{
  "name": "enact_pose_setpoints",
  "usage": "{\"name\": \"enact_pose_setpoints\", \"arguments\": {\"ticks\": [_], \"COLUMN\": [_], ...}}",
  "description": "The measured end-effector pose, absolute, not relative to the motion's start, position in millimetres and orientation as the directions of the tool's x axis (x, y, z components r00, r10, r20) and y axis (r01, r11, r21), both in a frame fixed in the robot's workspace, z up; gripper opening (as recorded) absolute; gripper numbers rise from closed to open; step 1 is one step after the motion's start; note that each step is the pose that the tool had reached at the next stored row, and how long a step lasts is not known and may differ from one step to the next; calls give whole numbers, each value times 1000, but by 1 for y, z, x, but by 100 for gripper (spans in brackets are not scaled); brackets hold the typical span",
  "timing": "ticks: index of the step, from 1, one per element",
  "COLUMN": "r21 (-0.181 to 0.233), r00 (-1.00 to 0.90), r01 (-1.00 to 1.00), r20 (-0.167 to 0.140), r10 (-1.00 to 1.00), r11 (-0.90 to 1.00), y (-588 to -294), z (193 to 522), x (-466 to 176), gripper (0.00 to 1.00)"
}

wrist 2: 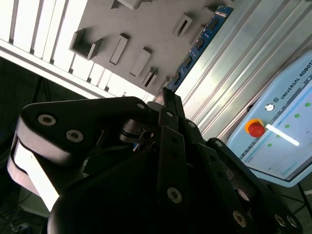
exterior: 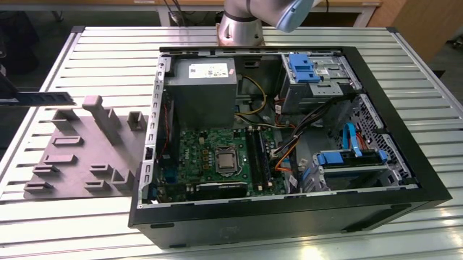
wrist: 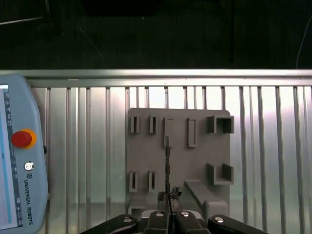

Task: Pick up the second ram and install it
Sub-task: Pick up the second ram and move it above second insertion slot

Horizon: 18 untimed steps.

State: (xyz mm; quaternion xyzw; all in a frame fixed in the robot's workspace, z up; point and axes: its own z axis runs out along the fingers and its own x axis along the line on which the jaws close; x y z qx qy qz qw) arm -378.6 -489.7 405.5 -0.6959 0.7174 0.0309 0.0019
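My gripper [wrist: 168, 196] is clamped on one end of the ram [wrist: 167, 156]. The stick juts straight out from my grip along its long axis. It is edge-on in the first wrist view, and its blue board and black chips show in the second wrist view. At the exterior view's left edge I hold it over the slatted table [exterior: 101, 49], seemingly lifted clear of the grey fixture plate [exterior: 87, 146]. The black memory slots [exterior: 259, 154] lie well to the exterior view's right, inside the open computer case [exterior: 289, 216], running near to far. The picture's edge cuts off my gripper there, and I cannot make out which slots are filled.
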Motion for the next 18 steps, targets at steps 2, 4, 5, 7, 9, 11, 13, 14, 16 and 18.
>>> {"name": "enact_pose_setpoints", "arguments": {"ticks": [2,4,5,7,9,11,13,14,16,18], "r21": [42,42,42,42,42,42,42,42,42,42], "r00": [-31,-31,-31,-31,-31,-31,-31,-31,-31,-31], "r01": [-999,-999,-999,-999,-999,-999,-999,-999,-999,-999], "r20": [-46,-46,-46,-46,-46,-46,-46,-46,-46,-46], "r10": [-998,-998,-998,-998,-998,-998,-998,-998,-998,-998], "r11": [29,29,29,29,29,29,29,29,29,29], "y": [-490,-490,-490,-490,-490,-490,-490,-490,-490,-490], "z": [405,405,406,406,405,406,406,405,405,406], "x": [-377,-376,-375,-373,-372,-370,-369,-368,-367,-365], "gripper": [11,11,11,11,11,11,11,11,11,11]}}
